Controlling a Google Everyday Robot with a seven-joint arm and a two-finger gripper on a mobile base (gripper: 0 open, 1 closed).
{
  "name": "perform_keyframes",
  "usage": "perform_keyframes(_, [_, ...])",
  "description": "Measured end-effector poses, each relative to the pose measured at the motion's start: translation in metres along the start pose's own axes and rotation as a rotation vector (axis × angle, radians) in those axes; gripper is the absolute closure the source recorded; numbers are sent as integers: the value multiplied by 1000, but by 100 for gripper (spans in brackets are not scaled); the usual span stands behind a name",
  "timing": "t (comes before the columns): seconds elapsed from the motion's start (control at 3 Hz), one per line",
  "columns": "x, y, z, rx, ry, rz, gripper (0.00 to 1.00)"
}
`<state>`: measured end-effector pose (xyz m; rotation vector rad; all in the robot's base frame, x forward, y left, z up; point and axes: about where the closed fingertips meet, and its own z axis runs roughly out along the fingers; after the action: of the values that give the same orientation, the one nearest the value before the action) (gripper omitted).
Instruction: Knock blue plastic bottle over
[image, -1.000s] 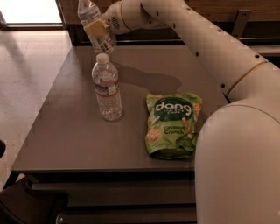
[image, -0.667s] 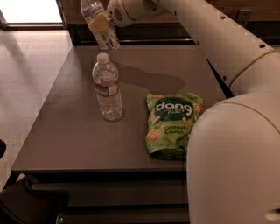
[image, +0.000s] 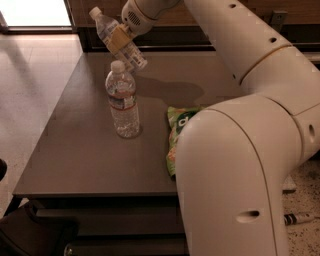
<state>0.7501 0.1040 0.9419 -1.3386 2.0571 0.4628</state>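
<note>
The blue plastic bottle (image: 131, 52), with a white cap and a pale label, is at the far edge of the dark table (image: 75, 150). It leans steeply, its cap toward the upper left and its base near the tabletop. My gripper (image: 120, 38) is against the bottle's middle, reaching in from the upper right and covering part of the label.
A clear ribbed water bottle (image: 123, 100) with a red-and-white band stands upright just in front of the tilted bottle. A green snack bag (image: 179, 124) lies to its right, mostly hidden by my arm (image: 235, 165). Tiled floor lies to the left.
The blue plastic bottle stood nearly upright a second ago. It now leans far over to the left, with my gripper still against it.
</note>
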Motion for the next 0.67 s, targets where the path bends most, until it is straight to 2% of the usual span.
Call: perform_keyframes(0.67, [26,33,57,-99,217,-52,100])
